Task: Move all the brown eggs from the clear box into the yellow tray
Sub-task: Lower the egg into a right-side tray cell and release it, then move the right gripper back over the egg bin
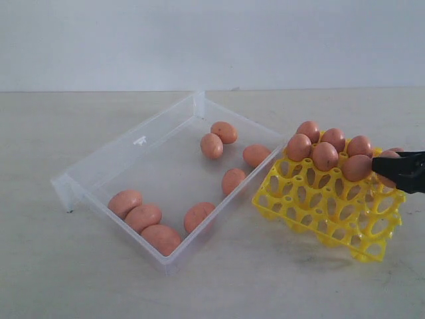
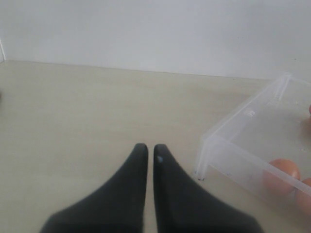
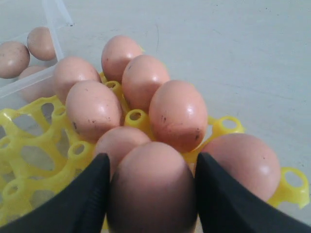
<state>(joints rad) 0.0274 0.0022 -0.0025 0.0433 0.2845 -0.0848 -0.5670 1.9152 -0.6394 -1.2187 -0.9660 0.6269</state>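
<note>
Currently the right pincer point(image 3: 151, 167) pinches one brown egg point(image 3: 150, 191) between its two black fingers, over the right end of the yellow tray point(image 1: 319, 207). Seven other brown eggs point(image 1: 325, 156) sit in tray cells, bunched along the tray's far edge in the exterior view. The tray rests on the surface point(image 1: 80, 279) just beside the clear box point(image 1: 126, 143), on its right. Eight more brown eggs lie loose in the box. The left pincer point(image 2: 149, 150) is pressed together, empty, above bare surface near a box corner.

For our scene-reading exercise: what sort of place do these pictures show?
Likely a robot test bench: a plain pale table, a blank white wall, and the right gripper holding a brown egg.
</note>
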